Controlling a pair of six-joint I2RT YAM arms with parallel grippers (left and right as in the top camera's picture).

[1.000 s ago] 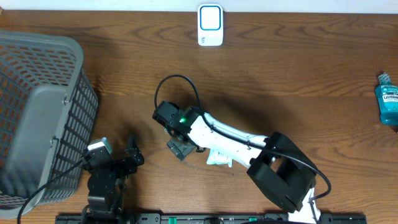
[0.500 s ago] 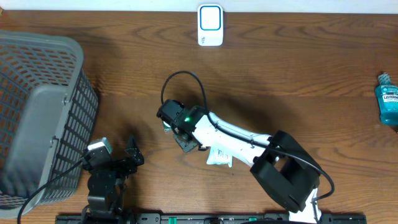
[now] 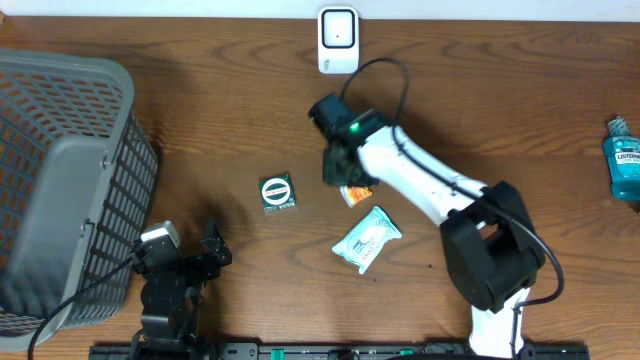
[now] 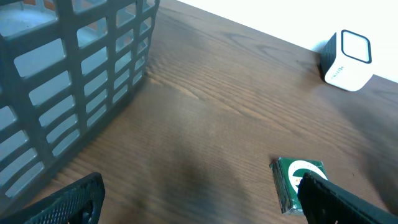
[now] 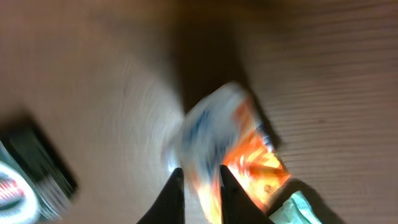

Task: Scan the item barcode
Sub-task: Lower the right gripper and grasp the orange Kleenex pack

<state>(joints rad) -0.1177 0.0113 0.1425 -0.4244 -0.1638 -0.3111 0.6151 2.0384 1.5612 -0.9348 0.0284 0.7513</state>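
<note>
- The right jaws are nearly closed, empty above the orange packet [image 5: 249, 162] on the middle of the tabletop [image 3: 480, 90].
- The pickup is still to come; the white scanner [image 3: 338, 40] stands apart beyond it, so presenting the barcode remains.
- The left jaws gape wide, empty.

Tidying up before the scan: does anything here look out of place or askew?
Nothing spilled or damaged. The mouthwash bottle lies flat at the far right edge, apart from the other items. The orange packet sits askew on the table below the right jaws.
</note>
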